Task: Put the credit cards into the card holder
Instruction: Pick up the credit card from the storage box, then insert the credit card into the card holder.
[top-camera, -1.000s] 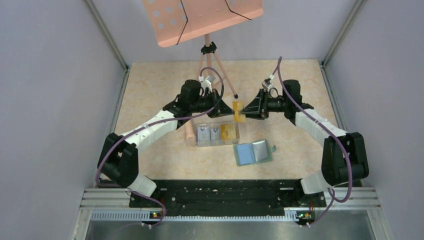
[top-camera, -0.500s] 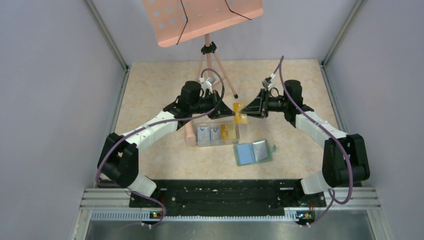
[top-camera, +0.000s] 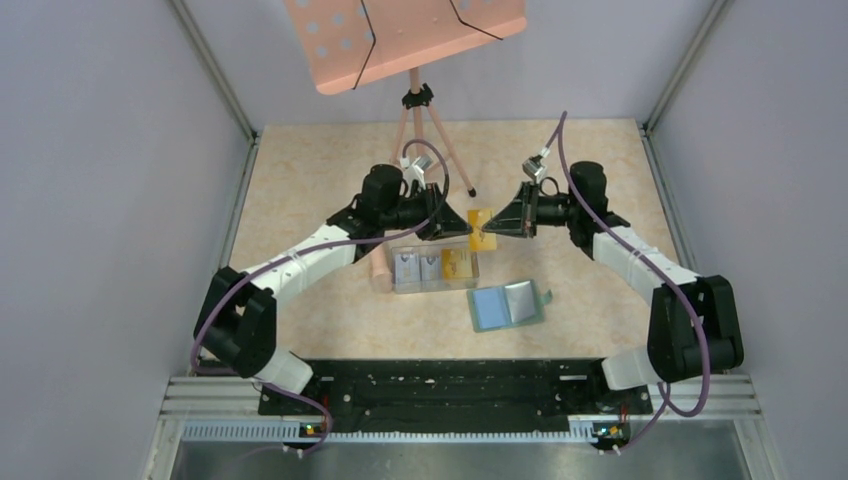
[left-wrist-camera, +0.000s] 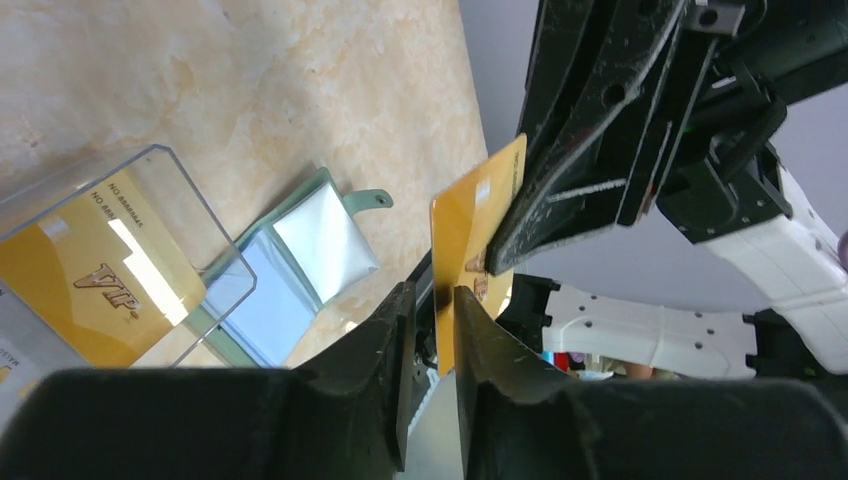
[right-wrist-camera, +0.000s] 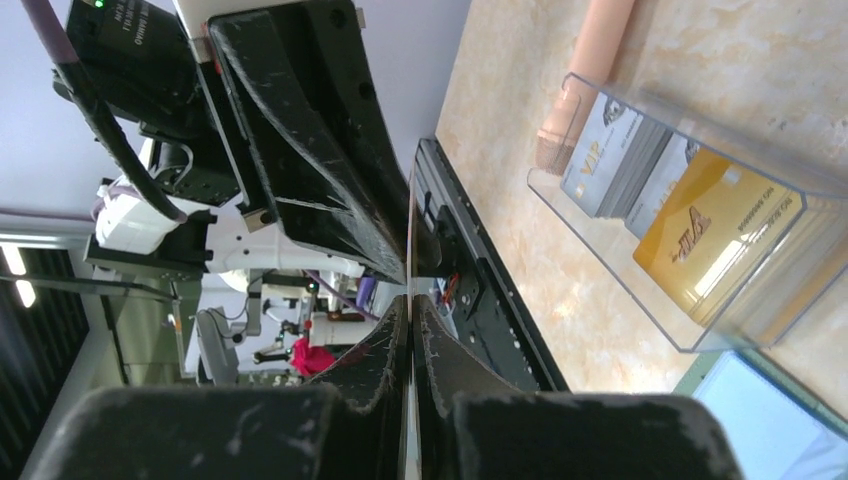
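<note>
Beige marbled desk (top-camera: 300, 200) fills the floor of a grey-walled booth. Toward the near edge, right of centre, the card holder (top-camera: 507, 306) lies open and flat, with its pale blue and clear sleeves facing up. Just beyond it, about mid-desk, a clear box (top-camera: 436, 289) holds credit cards (top-camera: 418, 268): white-grey ones toward its left end and an orange one at its right. A pink cylinder (top-camera: 379, 272) lies along the box's left end. Above the box's far right corner the two arms meet tip to tip around one orange card (left-wrist-camera: 475, 230), held on edge off the desk. The right gripper (top-camera: 492, 228) is clamped tight on one side of it. The left gripper (left-wrist-camera: 432, 300) has its fingers slightly parted, with the card's opposite edge in the gap. At the far edge stands a pink music stand (top-camera: 405, 35) on a tripod.
</note>
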